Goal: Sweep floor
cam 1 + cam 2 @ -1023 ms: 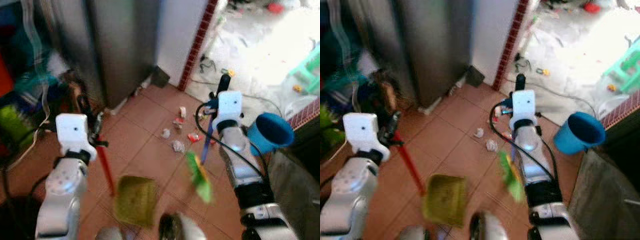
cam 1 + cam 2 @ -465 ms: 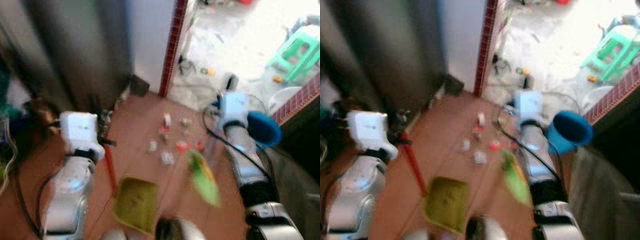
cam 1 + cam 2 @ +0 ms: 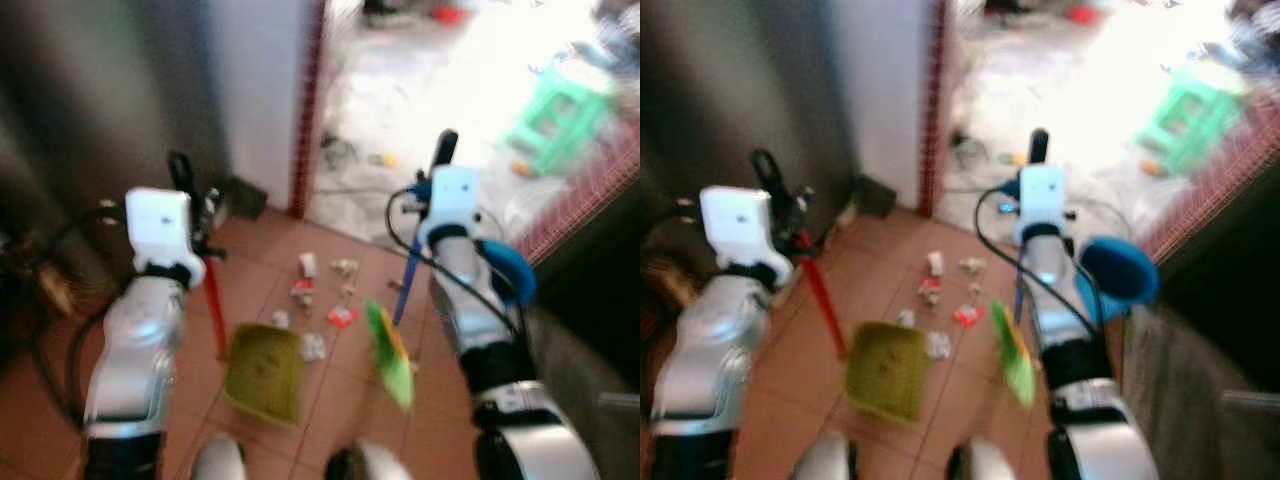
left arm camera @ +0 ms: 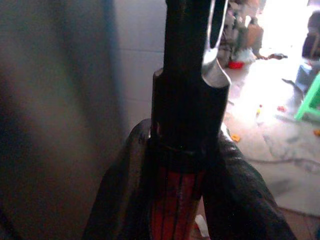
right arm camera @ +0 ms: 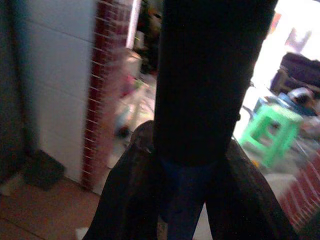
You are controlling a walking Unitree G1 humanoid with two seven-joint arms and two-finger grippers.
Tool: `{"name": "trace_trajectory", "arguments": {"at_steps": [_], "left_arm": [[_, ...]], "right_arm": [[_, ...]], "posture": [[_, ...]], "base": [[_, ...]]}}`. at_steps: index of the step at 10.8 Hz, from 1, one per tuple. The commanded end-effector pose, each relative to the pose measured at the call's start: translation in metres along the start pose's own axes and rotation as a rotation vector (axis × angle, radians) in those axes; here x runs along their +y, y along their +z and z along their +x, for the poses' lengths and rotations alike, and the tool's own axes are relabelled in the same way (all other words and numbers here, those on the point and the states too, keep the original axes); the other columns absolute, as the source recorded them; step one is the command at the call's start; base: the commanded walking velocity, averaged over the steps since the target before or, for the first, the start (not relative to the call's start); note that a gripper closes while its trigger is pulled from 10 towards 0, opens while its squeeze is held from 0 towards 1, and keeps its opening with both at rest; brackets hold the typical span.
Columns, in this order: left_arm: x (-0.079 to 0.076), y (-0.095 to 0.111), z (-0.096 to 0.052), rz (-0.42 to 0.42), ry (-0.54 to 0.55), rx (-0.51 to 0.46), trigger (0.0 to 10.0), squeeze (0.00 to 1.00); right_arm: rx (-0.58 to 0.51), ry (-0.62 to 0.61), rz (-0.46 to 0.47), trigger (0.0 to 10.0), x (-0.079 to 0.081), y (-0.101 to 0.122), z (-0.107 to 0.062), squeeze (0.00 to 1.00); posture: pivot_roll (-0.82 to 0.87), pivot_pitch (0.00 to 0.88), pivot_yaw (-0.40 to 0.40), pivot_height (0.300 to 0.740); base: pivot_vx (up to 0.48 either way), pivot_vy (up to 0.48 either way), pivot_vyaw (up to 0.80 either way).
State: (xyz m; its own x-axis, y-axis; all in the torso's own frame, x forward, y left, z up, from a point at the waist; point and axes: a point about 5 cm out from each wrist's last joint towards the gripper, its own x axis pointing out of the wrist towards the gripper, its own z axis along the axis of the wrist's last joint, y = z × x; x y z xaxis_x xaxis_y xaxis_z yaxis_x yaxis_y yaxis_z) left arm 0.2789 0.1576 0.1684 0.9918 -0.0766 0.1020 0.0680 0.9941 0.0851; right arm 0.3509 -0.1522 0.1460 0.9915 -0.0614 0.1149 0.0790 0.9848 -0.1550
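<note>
Left gripper: clamped on the top of the dustpan handle, black grip above, red shaft below; the wrist view shows both fingers pressed against the shaft.
Right gripper: closed round the dark upper end of the broom; blue shaft runs down from it.
Dustpan: one, olive-green, on the terracotta tiles below and just inward of the left gripper, mouth towards the litter.
Broom head: one, green bristles, below the right gripper and between it and the pan; blurred, so whether it touches the floor I cannot say.
Litter: about six or seven small scraps (white paper, red wrappers), the count uncertain in the blur; they lie between the two grippers, just beyond the pan's lip.
Handling: scraps look light and likely to scatter, so short gentle strokes; bristles soft and yielding; both shafts stiff and smooth, probably prone to twisting in the grip; hold high for reach, as now.
Bucket: one, blue, just beside the right forearm.
Stool: one, green, well beyond the right gripper.
</note>
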Motion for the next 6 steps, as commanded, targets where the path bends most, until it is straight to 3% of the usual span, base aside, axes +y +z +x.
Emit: {"name": "trace_trajectory", "arguments": {"at_steps": [1, 3, 6], "left_arm": [[-0.003, 0.01, -0.003, -0.062, -0.005, -0.055, 10.0, 0.0], [-0.004, -0.013, -0.011, -0.064, 0.023, 0.006, 10.0, 0.0], [-0.004, -0.019, -0.008, -0.033, 0.044, 0.02, 10.0, 0.0]], "right_arm": [[-0.061, 0.004, -0.056, 10.0, 0.001, 0.013, 0.003, 0.0], [-0.047, -0.004, -0.016, 10.0, 0.006, 0.009, 0.002, 0.0], [-0.031, 0.007, -0.006, 10.0, -0.003, 0.006, 0.001, 0.0]], "posture": [[0.1, 0.03, -0.097, 0.74], [0.06, 0.015, -0.077, 0.74], [0.05, 0.059, -0.081, 0.74]], "base": [[0.0, 0.0, 0.0], [0.0, 0.0, 0.0], [0.0, 0.0, 0.0]]}}
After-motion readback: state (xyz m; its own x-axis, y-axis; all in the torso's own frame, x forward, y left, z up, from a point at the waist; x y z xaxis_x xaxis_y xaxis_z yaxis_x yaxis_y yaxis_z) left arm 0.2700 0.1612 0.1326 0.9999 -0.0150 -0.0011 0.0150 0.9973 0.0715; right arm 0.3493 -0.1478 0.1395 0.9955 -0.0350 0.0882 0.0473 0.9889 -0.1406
